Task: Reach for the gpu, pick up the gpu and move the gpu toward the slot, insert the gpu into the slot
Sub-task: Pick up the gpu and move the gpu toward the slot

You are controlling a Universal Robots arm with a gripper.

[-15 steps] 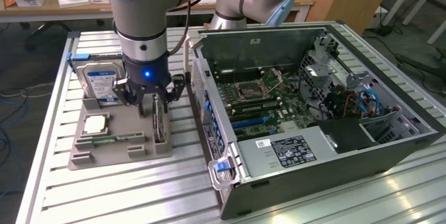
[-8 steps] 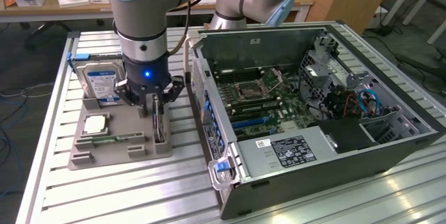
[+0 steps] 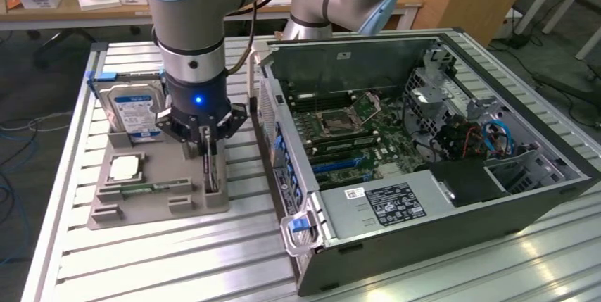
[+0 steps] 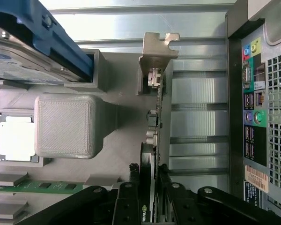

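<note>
Exterior view: slatted metal table (image 3: 141, 260); wooden desks (image 3: 38, 13) behind. My gripper (image 3: 208, 148) over grey holder (image 3: 155, 212); open computer case (image 3: 423, 140) on exterior view's right. gpu (image 3: 212, 175) upright on edge between my fingers, seated in holder.

Wrist view: gripper (image 4: 149, 185) fingers (image 4: 130, 187) clamped on both faces of gpu (image 4: 155, 117). Card thin, dark, edge-on; silver bracket (image 4: 159, 47) at end farthest from fingers.

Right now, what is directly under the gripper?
The gpu, standing on edge in the grey holder, its silver bracket at the end away from the gripper. The gripper covers the card's other end, and the holder hides its lower edge.
</note>
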